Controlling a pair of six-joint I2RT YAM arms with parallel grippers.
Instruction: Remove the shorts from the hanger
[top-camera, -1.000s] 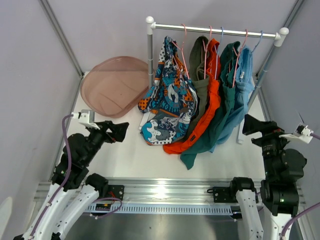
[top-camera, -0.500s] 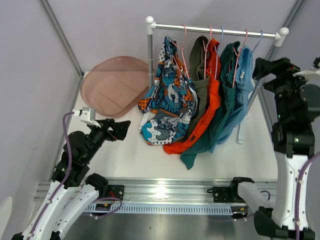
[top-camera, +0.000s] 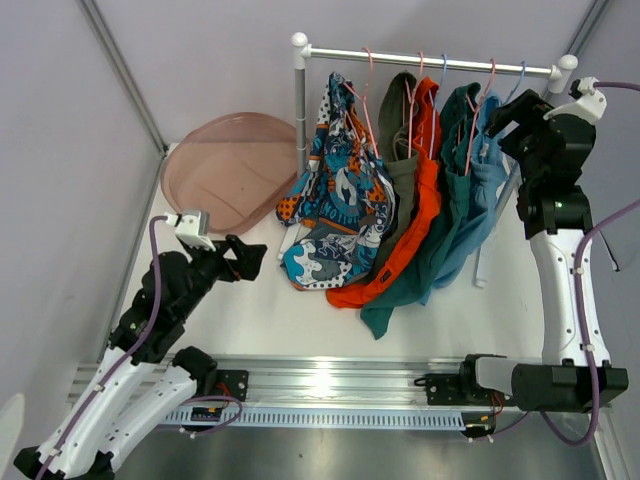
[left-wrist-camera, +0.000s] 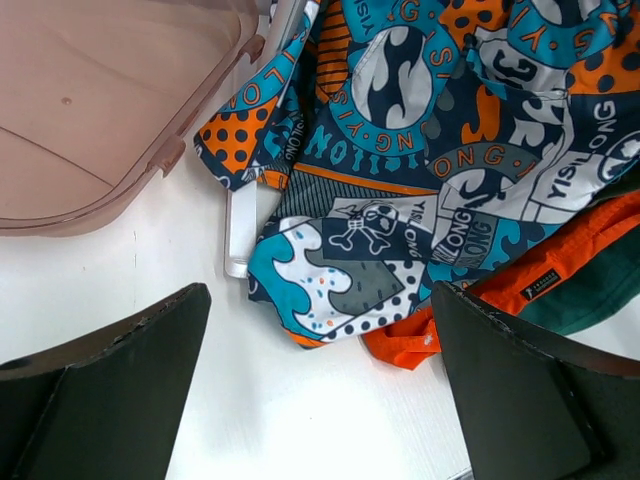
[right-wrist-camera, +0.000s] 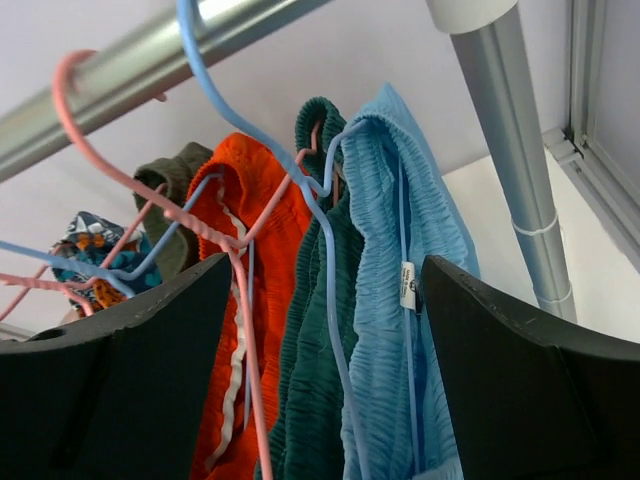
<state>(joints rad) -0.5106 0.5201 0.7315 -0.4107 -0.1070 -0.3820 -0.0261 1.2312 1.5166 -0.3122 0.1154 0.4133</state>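
Several shorts hang on pink and blue hangers from the rail (top-camera: 430, 60): printed (top-camera: 335, 190), olive green (top-camera: 400, 130), orange (top-camera: 420, 200), dark teal (top-camera: 440, 240) and light blue (top-camera: 485, 190). My right gripper (top-camera: 510, 120) is raised to the rail's right end, open. In its wrist view its jaws (right-wrist-camera: 328, 270) stand wide on either side of the light blue shorts (right-wrist-camera: 400, 330), the dark teal shorts (right-wrist-camera: 315, 380) and a blue hanger (right-wrist-camera: 300, 180). My left gripper (top-camera: 245, 262) is open well above the table, facing the printed shorts' hem (left-wrist-camera: 450, 150), holding nothing (left-wrist-camera: 322, 300).
A pink tub (top-camera: 230, 170) lies at the back left, beside the rack's left post (top-camera: 300, 100). The right post (top-camera: 518, 175) slants down just behind my right arm. The rack's white foot (left-wrist-camera: 240, 230) lies under the printed shorts. Enclosure walls close both sides.
My right arm has risen from low at the right up to the rail and moved in onto the light blue shorts, jaws narrowing a little. The left arm edged slightly forward.
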